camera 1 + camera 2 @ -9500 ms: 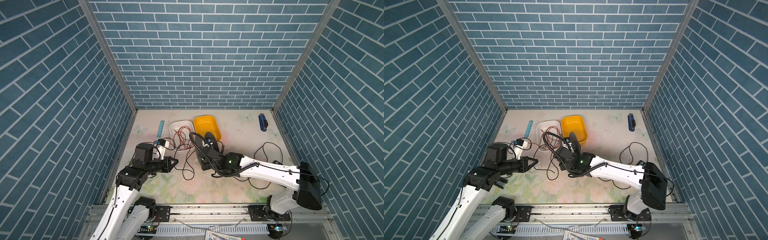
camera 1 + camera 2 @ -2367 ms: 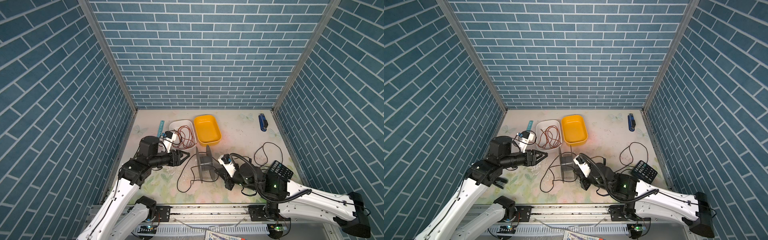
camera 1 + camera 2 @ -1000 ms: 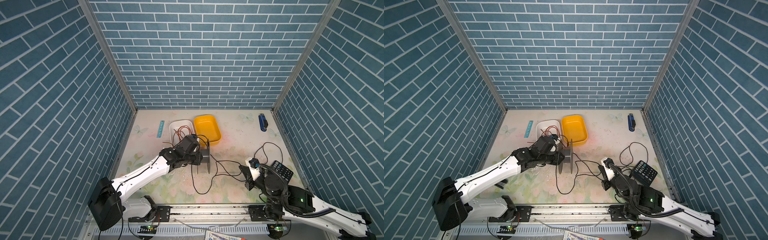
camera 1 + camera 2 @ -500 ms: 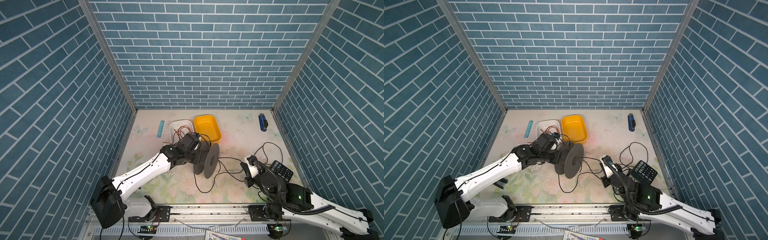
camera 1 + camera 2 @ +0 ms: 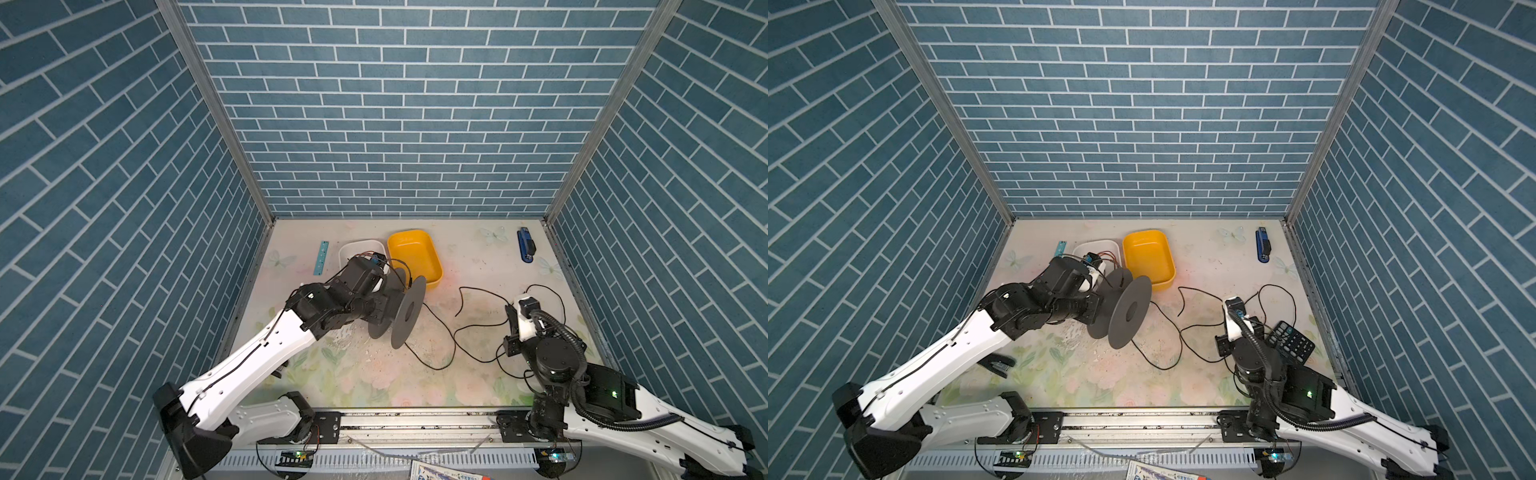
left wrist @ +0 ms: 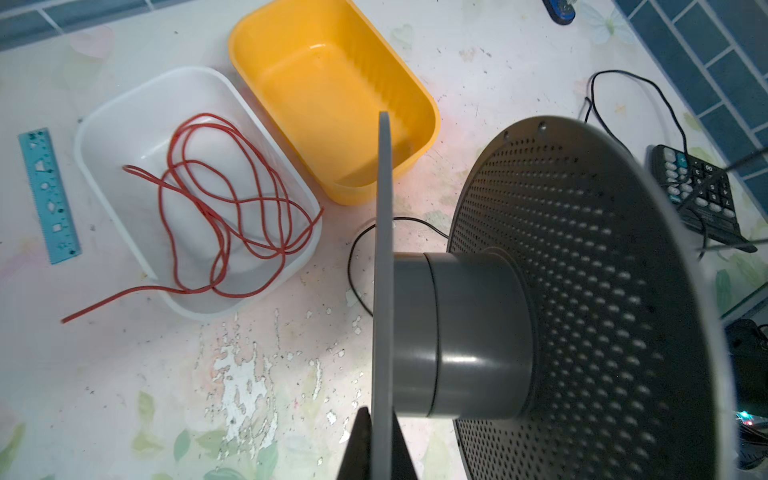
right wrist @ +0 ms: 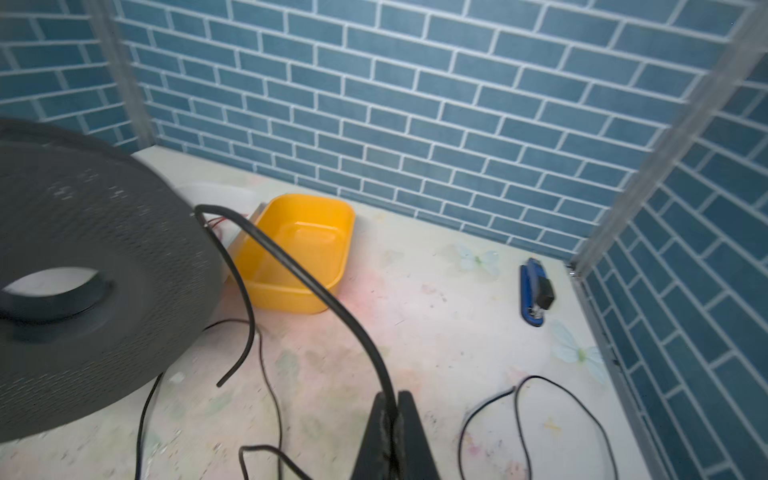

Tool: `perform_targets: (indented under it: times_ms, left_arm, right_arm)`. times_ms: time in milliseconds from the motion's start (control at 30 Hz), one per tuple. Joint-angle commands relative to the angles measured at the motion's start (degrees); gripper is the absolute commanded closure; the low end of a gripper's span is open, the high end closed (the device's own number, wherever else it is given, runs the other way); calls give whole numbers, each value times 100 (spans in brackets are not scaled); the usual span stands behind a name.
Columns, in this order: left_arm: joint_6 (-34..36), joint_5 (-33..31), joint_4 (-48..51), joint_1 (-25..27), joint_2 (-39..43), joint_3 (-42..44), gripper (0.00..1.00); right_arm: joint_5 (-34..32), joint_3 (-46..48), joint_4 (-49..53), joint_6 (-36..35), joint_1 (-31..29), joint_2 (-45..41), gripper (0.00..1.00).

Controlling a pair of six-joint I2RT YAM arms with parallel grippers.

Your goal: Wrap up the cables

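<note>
The cable is a thin black wire lying in loose loops on the table, between the spool and my right arm. It also shows in the other top view. A grey spool with two round flanges hangs tilted above the table's middle. My left gripper is shut on the edge of the spool's near flange. At the right front, my right gripper is shut on the cable, which arches from the jaws towards the spool. The cable's free end dangles beside the spool.
A yellow tub and a white tub holding a red wire stand behind the spool. A teal ruler lies at the back left and a blue stapler at the back right. A calculator lies by my right arm.
My left gripper has closed on the spool's flange and tipped the spool so its face shows. My right gripper has moved up and to the right with the cable.
</note>
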State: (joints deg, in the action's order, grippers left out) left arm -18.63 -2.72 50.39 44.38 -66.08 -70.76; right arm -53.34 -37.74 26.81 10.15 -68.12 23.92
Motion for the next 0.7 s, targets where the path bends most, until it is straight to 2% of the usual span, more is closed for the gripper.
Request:
perform_targets:
  times_ms: [0,133,267,433,600,667]
  left_arm:
    - [177,-97,433,-96,94,-89,100]
    - [169,-89,413,-200,174,207,100]
    - [151,102,101,-358,202,567,100]
    - [127,314,-296,-421,67,717,100]
    - [278,604,-800,-419,-131,900,100]
    - [344,646,-895,-421,-253,943,100]
  right_arm:
    - [-724,-465,70,-154,338,-233,100]
    - [-971,-803,97,-189,641,2,100]
    - [-709,-1306,167,-301,1000,1017,100]
    - [895,-1675,-70,-331,2223,2033,100]
    - [1822,-2065,-47,-424,3025,2838,100]
    - [2027,-2192,-18,-504,3161,3077,100]
